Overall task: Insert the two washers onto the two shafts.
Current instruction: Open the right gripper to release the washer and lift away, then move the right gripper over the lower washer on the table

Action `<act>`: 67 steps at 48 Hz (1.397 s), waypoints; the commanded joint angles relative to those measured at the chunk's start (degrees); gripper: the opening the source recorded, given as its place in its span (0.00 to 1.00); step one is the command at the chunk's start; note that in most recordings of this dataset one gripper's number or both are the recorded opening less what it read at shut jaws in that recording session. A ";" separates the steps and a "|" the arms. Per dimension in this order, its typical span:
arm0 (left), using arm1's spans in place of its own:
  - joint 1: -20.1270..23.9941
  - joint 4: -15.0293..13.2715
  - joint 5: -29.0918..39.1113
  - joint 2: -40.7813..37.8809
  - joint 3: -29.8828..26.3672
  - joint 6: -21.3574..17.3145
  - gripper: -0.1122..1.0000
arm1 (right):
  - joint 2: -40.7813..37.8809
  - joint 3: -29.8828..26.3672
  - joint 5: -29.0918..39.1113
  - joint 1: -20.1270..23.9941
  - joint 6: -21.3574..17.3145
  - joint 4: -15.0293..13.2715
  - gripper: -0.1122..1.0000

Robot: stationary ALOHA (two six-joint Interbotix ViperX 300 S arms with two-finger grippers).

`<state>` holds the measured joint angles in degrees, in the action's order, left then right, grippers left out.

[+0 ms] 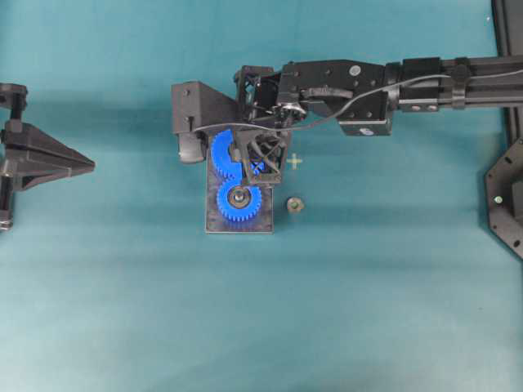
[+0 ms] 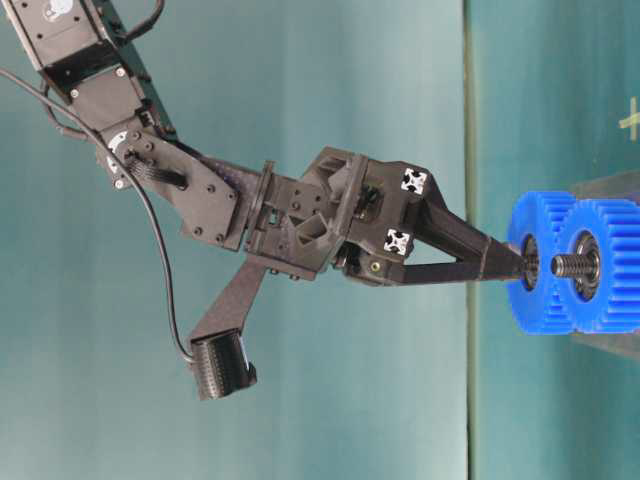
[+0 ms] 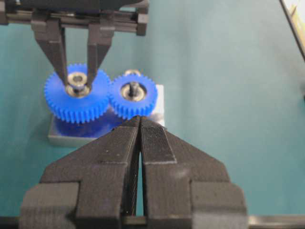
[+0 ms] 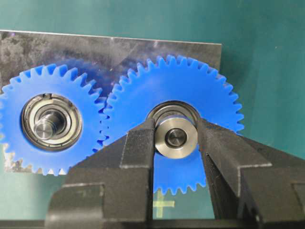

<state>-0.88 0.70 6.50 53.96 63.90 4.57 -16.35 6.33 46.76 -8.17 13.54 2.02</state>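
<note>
The washer (image 4: 176, 138) sits clamped between the right gripper (image 4: 175, 143) jaws, directly over the shaft (image 3: 76, 86) at the centre of one blue gear (image 4: 190, 95). The left gripper (image 3: 139, 129), jaws together, hovers well away from the plate (image 3: 57, 136), apart from the gears.

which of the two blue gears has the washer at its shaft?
The larger blue gear, under the right claw, which grips the washer at its centre. The smaller gear shows a bare shaft.

The right arm reaches in from the right side and its right gripper (image 4: 175, 138) points down, with the two fingers (image 4: 138, 152) closed around a small round washer (image 4: 176, 138). The left gripper (image 3: 139, 125) rests at the left, fingers pressed together.
</note>
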 commanded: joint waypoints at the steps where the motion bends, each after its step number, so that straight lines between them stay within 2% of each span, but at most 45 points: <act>1: -0.09 0.18 -0.53 -0.26 -0.70 0.09 0.11 | 1.14 -1.14 0.09 0.00 0.00 0.09 0.39; 20: -0.09 0.18 -0.53 -0.18 -0.70 0.18 0.11 | 1.14 -1.23 1.58 -0.62 -0.70 0.35 0.39; 21: -0.09 0.18 -0.53 -0.18 -0.70 0.18 0.11 | 1.14 -1.14 1.76 -0.62 -0.79 0.35 0.41; 27: -0.09 0.18 -0.53 -0.18 -0.70 0.26 0.11 | 1.58 -1.23 2.11 -0.62 -1.93 0.35 0.72; 30: 0.00 0.18 -0.53 -0.18 -0.70 0.26 0.11 | 2.02 -1.14 2.20 -0.62 -2.55 0.35 0.82; 39: 0.00 0.18 -0.44 0.09 -0.70 0.26 0.11 | 5.27 0.26 3.34 -0.26 -4.75 0.35 0.80; 48: 0.00 0.18 -0.35 0.44 -0.62 0.26 0.11 | 12.30 6.86 4.57 1.76 -8.17 0.35 0.80; 58: -0.09 0.18 -0.26 0.53 -0.62 0.26 0.11 | 18.02 16.17 0.62 5.62 -14.41 0.35 0.80; 67: -0.09 0.26 -0.18 0.53 -0.53 0.26 0.11 | 15.73 20.83 -6.06 8.35 -17.67 0.44 0.79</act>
<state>-0.88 0.79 6.59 54.67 63.98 4.75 -0.70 26.72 43.24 -0.53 -3.08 2.37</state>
